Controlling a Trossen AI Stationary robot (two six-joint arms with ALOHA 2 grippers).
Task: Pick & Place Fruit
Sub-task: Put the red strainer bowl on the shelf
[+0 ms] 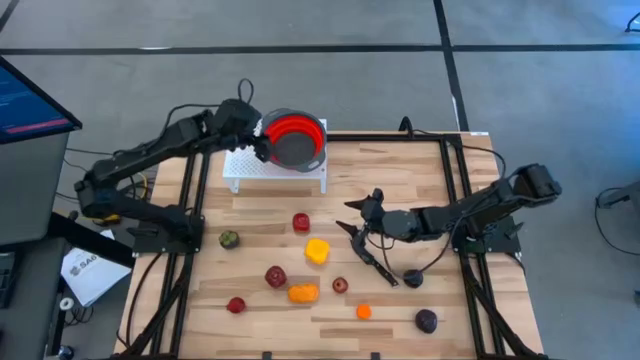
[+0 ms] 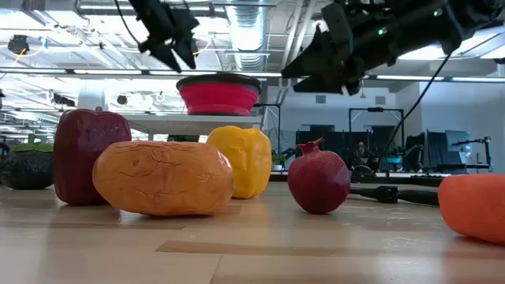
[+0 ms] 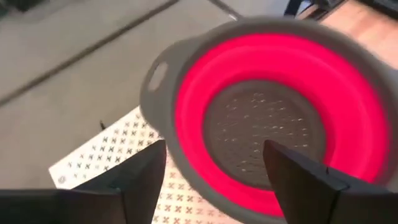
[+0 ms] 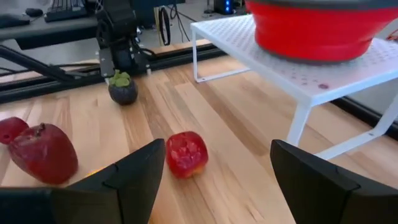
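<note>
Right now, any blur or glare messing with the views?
Left wrist view: colander soft and blurred, its rim smeared. Low view: bright ceiling lights backlight both arms, and the right hand reads as a dark silhouette. Right wrist view: red fruit reasonably sharp. High view: even light, no glare on the table.

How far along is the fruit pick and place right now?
Nothing looks placed yet: the red colander on the white rack is empty in the left wrist view. The left gripper hovers open at its rim; the right gripper hangs open over the table, facing the red fruit. All visible fruit remains on the table.
</note>
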